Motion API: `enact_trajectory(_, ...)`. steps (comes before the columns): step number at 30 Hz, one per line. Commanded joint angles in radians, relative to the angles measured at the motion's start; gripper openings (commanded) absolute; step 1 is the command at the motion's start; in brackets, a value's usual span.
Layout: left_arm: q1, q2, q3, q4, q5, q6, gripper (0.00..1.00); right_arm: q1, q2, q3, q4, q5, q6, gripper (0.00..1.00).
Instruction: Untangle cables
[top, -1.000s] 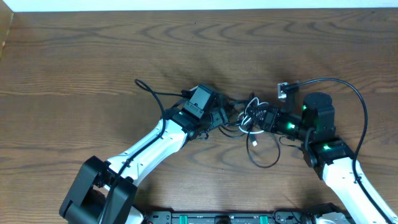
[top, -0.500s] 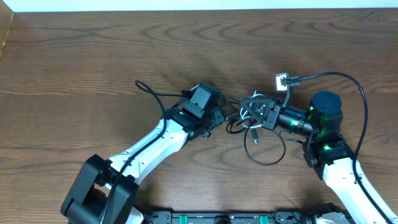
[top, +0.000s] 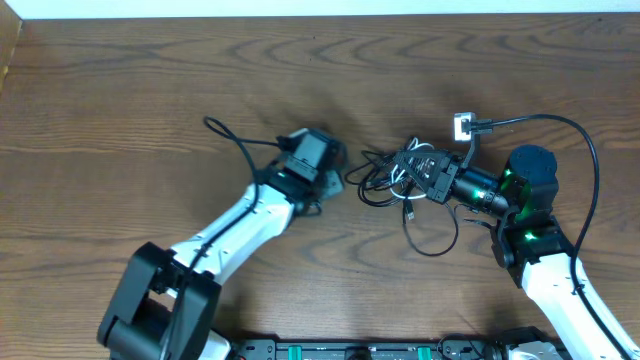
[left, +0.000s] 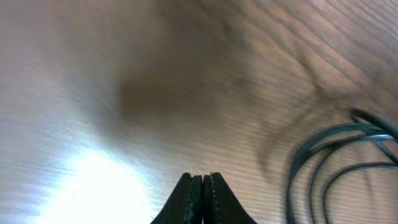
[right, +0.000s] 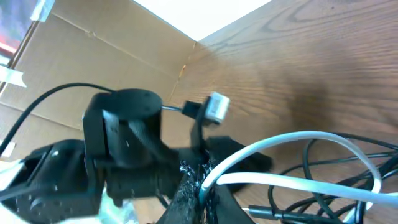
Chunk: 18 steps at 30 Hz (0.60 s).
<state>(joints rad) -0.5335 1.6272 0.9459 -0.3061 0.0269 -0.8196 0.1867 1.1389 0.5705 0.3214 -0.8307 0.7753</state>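
Note:
The cables (top: 385, 178) hang in a tangle above the table's middle. They are thin black cords with one white cord among them, and a black loop (top: 432, 238) trails toward the front. My right gripper (top: 408, 165) is shut on the white cable (right: 298, 140) at the tangle's right side. In the right wrist view the white cord runs out from between the jaws at my right gripper (right: 202, 182), over black cords (right: 323, 200). My left gripper (top: 338, 178) sits just left of the tangle, apart from it. In the left wrist view my left gripper (left: 202, 178) is shut with nothing between its fingers, and black cords (left: 329, 163) curve at the right.
Bare wood table (top: 150, 90) spreads to the left and back. A cardboard wall (right: 93, 50) stands at the table's left edge. The left arm's own thick black wire (top: 235, 145) arches off its wrist. The right wrist's camera (top: 465, 126) sticks up behind the right gripper.
My left gripper has shut and pulled back to the left, away from the tangle. My right gripper has drawn the white cable and the tangle up.

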Motion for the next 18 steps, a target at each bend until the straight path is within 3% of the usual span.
enact_trajectory(1,0.096,-0.080,-0.005,-0.032,0.017,0.132,0.08,-0.004,-0.011,0.010,-0.014,0.047,-0.034,0.01)
enact_trajectory(2,0.129,-0.102,-0.005,-0.038,0.071,0.132,0.17,-0.003,-0.011,0.010,-0.031,0.069,-0.040,0.01)
enact_trajectory(4,0.185,-0.134,-0.005,-0.026,0.233,0.130,0.44,-0.004,-0.007,0.010,-0.063,0.107,-0.041,0.01)
enact_trajectory(5,0.220,-0.149,-0.005,0.003,0.403,0.126,0.65,-0.003,-0.005,0.010,-0.076,0.122,-0.041,0.01)
enact_trajectory(7,0.240,-0.151,-0.005,0.046,0.571,0.084,0.98,-0.002,-0.003,0.010,-0.075,0.121,-0.041,0.01)
enact_trajectory(11,0.230,-0.137,-0.008,0.056,0.697,-0.180,0.99,-0.002,-0.003,0.010,-0.074,0.121,-0.068,0.01)
enact_trajectory(18,0.134,-0.127,-0.009,0.014,0.692,-0.527,0.99,-0.002,-0.003,0.010,-0.075,0.121,-0.074,0.01)
